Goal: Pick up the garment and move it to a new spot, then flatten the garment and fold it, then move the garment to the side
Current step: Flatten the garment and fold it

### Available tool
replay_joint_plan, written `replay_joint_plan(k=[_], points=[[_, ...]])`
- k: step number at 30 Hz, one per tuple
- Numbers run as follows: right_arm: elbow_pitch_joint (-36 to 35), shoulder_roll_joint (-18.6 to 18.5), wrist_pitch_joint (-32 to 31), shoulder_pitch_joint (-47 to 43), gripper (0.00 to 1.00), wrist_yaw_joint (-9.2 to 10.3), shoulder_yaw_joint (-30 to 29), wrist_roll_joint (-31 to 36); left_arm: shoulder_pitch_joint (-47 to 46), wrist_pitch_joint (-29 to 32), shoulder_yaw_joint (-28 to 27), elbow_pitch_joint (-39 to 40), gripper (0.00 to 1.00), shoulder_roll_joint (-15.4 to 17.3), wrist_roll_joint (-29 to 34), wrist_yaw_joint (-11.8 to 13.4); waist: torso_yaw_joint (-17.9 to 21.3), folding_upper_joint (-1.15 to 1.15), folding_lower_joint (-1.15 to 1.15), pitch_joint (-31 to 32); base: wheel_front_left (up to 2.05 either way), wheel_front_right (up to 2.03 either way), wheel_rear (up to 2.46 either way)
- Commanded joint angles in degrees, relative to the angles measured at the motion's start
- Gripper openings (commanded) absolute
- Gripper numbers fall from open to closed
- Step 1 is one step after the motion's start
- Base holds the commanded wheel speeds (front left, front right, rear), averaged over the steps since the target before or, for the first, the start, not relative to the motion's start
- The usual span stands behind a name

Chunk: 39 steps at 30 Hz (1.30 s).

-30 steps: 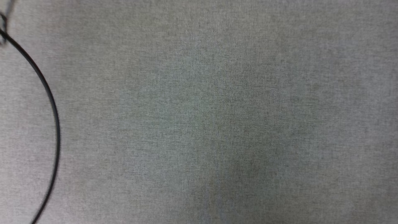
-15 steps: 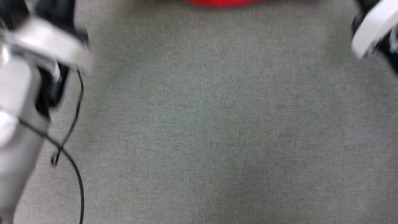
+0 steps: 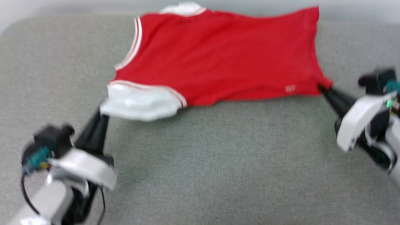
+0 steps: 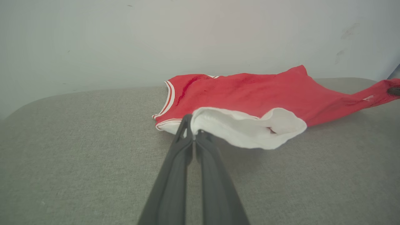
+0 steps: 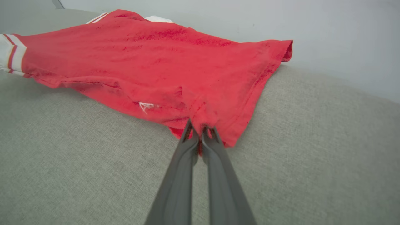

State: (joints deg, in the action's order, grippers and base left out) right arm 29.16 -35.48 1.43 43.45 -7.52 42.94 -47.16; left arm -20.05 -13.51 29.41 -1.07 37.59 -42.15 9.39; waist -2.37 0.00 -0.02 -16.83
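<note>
**A:** Head view first. Where is the shirt?

**B:** The shirt (image 3: 218,56) lies spread over the far half of the grey worktop (image 3: 218,162), with the collar end to the left and the hem to the right. The left pincer (image 3: 101,115) is clamped on the edge of the white sleeve (image 3: 140,103). The right pincer (image 3: 322,88) is clamped on the near hem corner.

**A:** Any writing?

**B:** There is a tiny white logo (image 3: 290,89) near the hem, just beside the right pincer. This view is blurred, so I can't say whether it holds letters.

**A:** And the left wrist view?

**B:** The two dark fingers meet at their tips with the sleeve's rim pinched between them. The sleeve's mouth gapes open to the right of them. The red body stretches away to the right, where the other pincer's dark tip grips the hem corner. Red-and-white striped trim runs along the shoulder. A pale wall (image 4: 187,40) stands behind the worktop.

**A:** Right wrist view?

**B:** The fingers are pressed together on the hem corner, with red cloth bunched at their tips. The logo sits just to their left and is a small, angular white outline mark. Beyond it the shirt lies on the worktop, reaching towards the wall. The striped trim and white sleeve are at the far left.
</note>
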Motion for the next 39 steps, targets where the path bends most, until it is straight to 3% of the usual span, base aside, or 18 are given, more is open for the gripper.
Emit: replay_joint_plan(k=[1,6,17,29,39], points=[[-0.7,-0.4,0.1,-2.6,0.00,0.07,-0.2,-0.5,2.5,-0.1,0.2,0.8,0.00,0.1,-0.7,0.6,-0.4,0.00,0.02,2.7,0.00,0.00,0.00],[-3.0,-1.4,-0.4,-10.5,0.00,0.07,-1.2,-1.8,10.6,-0.3,0.7,3.0,0.00,-0.2,-2.9,2.8,-0.8,0.00,0.02,6.9,0.00,0.00,0.00],[-7.4,-1.8,-1.3,-26.5,0.00,0.07,-4.8,-1.2,26.4,0.9,2.3,6.4,0.00,0.6,-8.7,5.1,-0.3,0.00,0.02,13.9,0.00,0.00,0.00],[-13.8,-2.1,-4.7,-44.7,0.00,0.07,-13.0,0.4,36.1,5.8,4.5,8.9,0.00,2.6,-14.6,4.5,-1.1,0.00,0.02,18.1,0.00,0.00,0.00],[-19.1,0.3,-7.8,-53.1,0.00,0.07,-20.4,4.1,39.1,6.8,4.2,11.7,0.00,4.5,-16.6,4.3,-1.9,0.00,0.02,18.7,0.00,0.00,0.00]])
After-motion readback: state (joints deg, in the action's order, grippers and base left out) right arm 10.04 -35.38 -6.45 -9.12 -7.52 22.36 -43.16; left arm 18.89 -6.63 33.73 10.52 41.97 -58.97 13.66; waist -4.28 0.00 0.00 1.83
